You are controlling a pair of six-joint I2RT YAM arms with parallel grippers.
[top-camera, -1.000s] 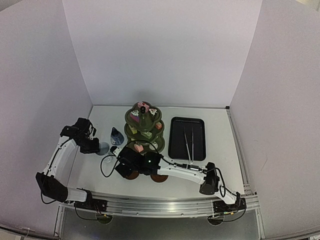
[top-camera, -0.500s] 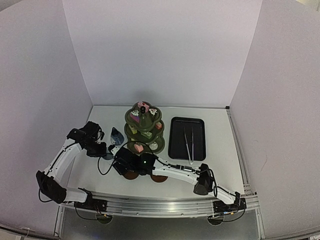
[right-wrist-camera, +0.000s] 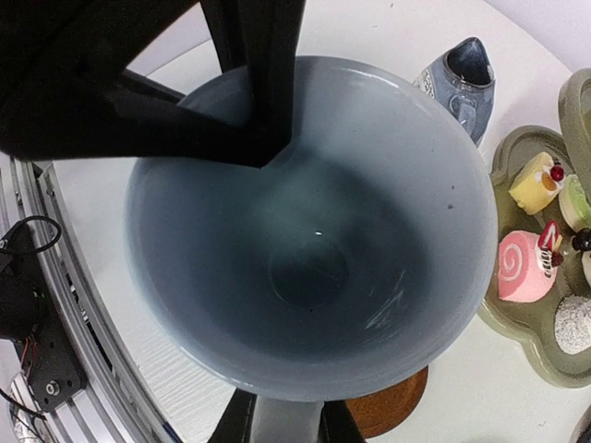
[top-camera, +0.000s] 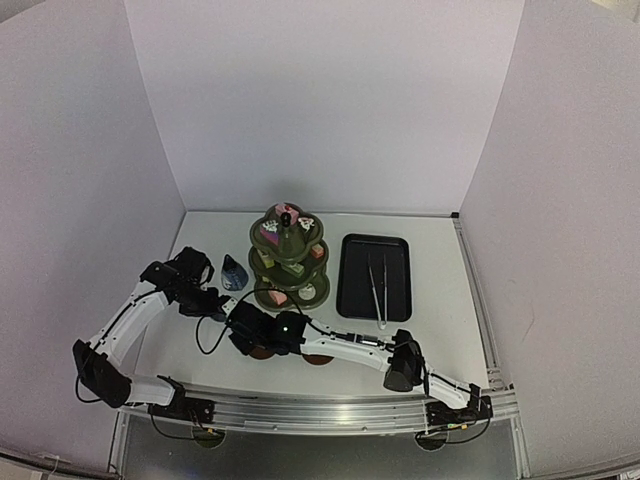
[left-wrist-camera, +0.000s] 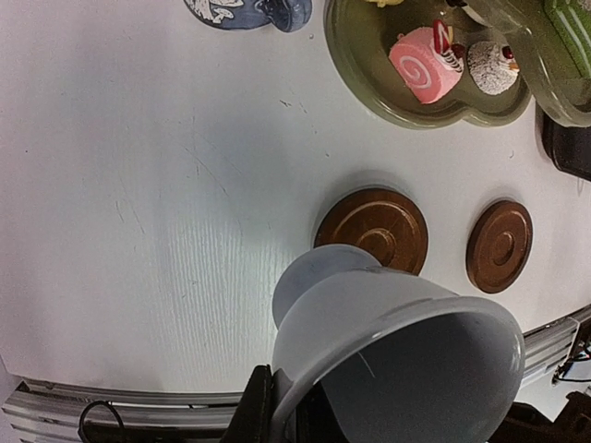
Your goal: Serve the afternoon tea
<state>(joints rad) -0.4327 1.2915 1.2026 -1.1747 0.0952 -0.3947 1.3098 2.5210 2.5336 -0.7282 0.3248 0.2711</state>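
The pale blue-white cup (right-wrist-camera: 309, 231) hangs tilted above the table, behind and to the left of the left brown coaster (left-wrist-camera: 374, 229). My left gripper (left-wrist-camera: 277, 411) is shut on its rim, and its black fingers (right-wrist-camera: 268, 83) cross the cup's far edge in the right wrist view. My right gripper (right-wrist-camera: 284, 423) is shut on the cup's near edge. The second coaster (left-wrist-camera: 499, 246) lies to the right. The small blue jug (right-wrist-camera: 459, 78) stands beyond. The olive-green stand (top-camera: 288, 255) holds small cakes, among them a pink roll (left-wrist-camera: 423, 76) on its lowest tier (left-wrist-camera: 369, 83).
A black tray (top-camera: 350, 275) with thin metal tongs (top-camera: 377, 285) lies right of the stand. White walls close in the left, back and right. The metal rail (top-camera: 320, 412) runs along the near edge.
The left gripper carried the cup to the right, toward the coasters. The right gripper closed on the cup.
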